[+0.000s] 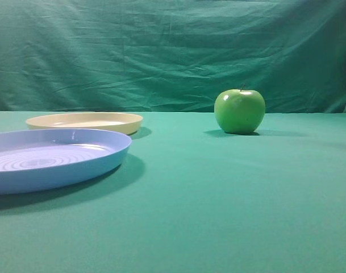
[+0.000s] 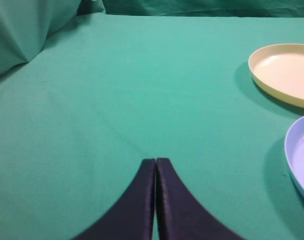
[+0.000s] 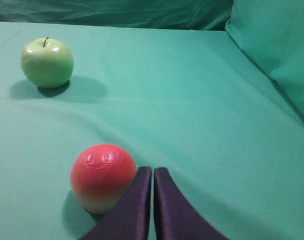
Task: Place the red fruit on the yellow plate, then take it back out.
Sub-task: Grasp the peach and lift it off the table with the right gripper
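Observation:
The red fruit [image 3: 102, 176] rests on the green cloth in the right wrist view, just left of my right gripper [image 3: 152, 171], which is shut with nothing between its fingers. It does not show in the exterior view. The yellow plate [image 1: 85, 121] lies empty at the back left, also seen as the yellow plate [image 2: 284, 72] at the right of the left wrist view. My left gripper [image 2: 155, 161] is shut and empty over bare cloth, well left of the plate. Neither gripper appears in the exterior view.
A larger light blue plate [image 1: 50, 157] lies in front of the yellow one, its rim [image 2: 297, 155] at the left wrist view's right edge. A green apple [image 1: 240, 111] stands at the back right, the same apple [image 3: 47, 63] being far left of the right gripper.

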